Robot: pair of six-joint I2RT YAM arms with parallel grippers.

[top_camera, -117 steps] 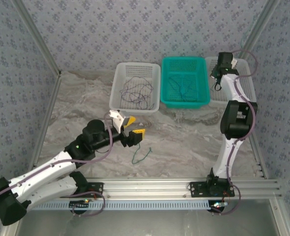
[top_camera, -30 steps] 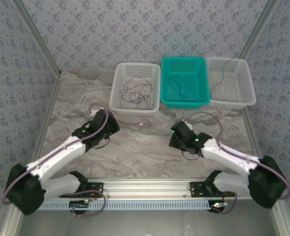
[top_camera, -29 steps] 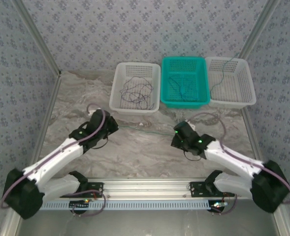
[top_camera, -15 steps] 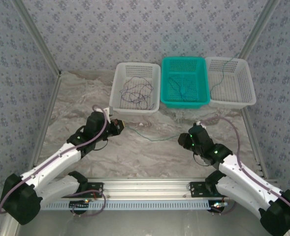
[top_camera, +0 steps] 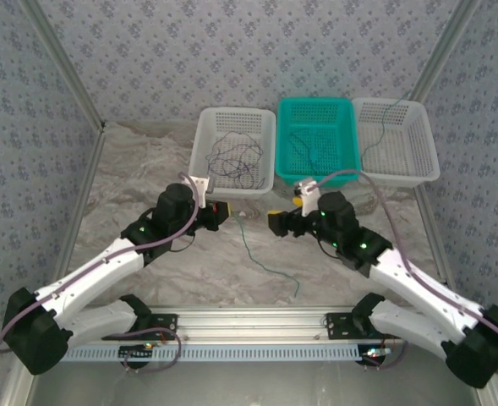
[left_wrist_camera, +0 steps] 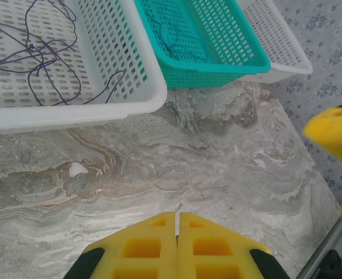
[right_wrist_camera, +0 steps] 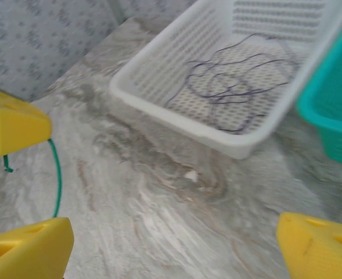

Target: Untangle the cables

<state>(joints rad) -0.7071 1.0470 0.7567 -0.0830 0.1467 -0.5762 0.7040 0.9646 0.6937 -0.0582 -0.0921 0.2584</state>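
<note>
At table centre, right gripper (top_camera: 285,211) now stands wide open, empty, having just let go; left gripper (top_camera: 221,208) stays clamped on thin teal-green wire (right_wrist_camera: 58,180), which droops loose over grey marbled tabletop (top_camera: 147,169), so this cable looks untangled, ready for binning

Bright, even light — soft, blurry right-wrist view

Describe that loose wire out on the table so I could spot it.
On the marble table, look in front of the teal basket. A thin teal-green cable trails from the shut left gripper toward the near edge. Unlike the dark cables in the leftmost white basket, it lies on bare stone.
</note>
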